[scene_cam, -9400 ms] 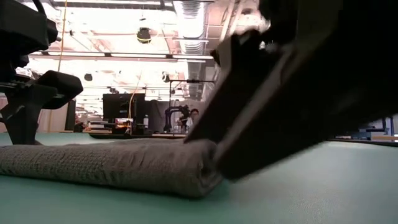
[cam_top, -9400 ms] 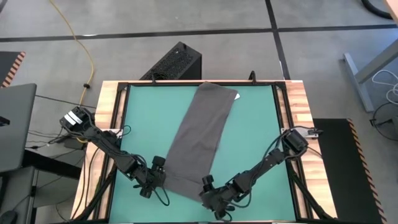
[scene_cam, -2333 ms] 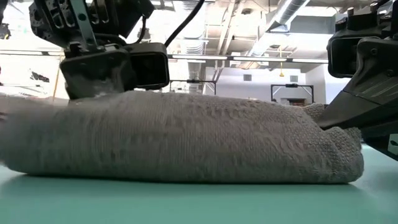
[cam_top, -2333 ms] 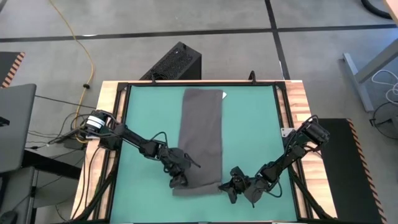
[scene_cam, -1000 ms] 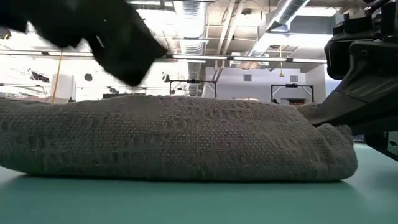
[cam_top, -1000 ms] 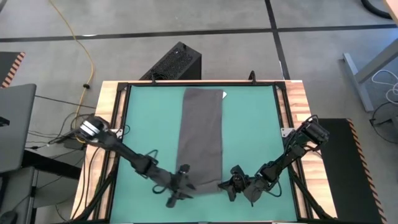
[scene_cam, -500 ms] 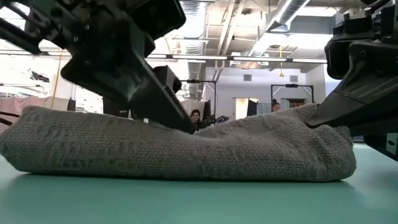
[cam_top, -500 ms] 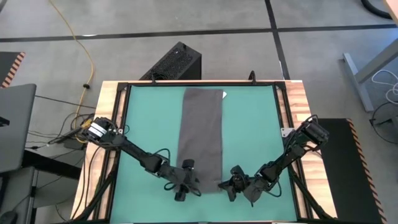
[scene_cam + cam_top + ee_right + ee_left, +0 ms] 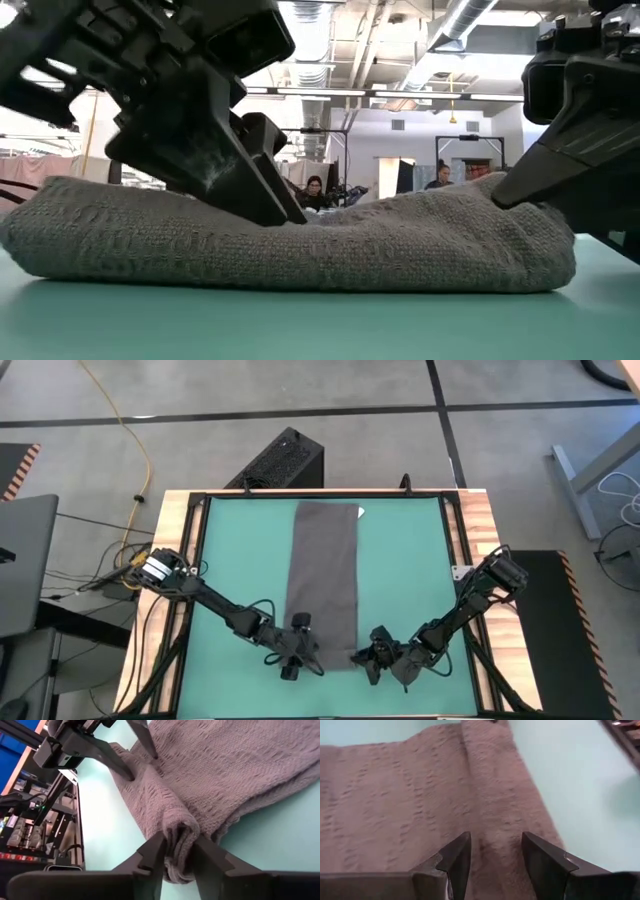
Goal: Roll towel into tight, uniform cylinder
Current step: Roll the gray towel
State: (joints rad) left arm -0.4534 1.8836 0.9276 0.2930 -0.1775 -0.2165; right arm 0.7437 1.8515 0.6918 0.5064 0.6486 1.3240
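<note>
The towel (image 9: 322, 580) lies lengthwise on the green table (image 9: 410, 580), from the far edge down to between the two arms. Most of it is flat. Only the near end is turned over into a short, thick roll, which the low view shows as a low lump (image 9: 290, 245) with a dip near its middle.

The right gripper (image 9: 177, 847) is at the right end of this roll, and its fingers are closed on the rolled edge, with the cloth bunched between them. The left gripper (image 9: 495, 857) is at the left part of the roll. Its fingers stand apart, one on each side of the raised fold, with the tips pressing into the cloth; I do not see them pinching it.

In my judgement the roll is only begun, and the step in hand is to turn it further toward the far edge. To do this well, both ends should advance together, so that the roll keeps square to the long sides and does not become a cone. The dip should be pressed out first, because the right end looks higher than the middle. A light pull toward the near edge at each turn should keep the layers tight.

A small white tag (image 9: 361, 513) shows at the far right corner of the towel. It is too small to read. I can read no brand or other writing on the towel, the arms or the table.
</note>
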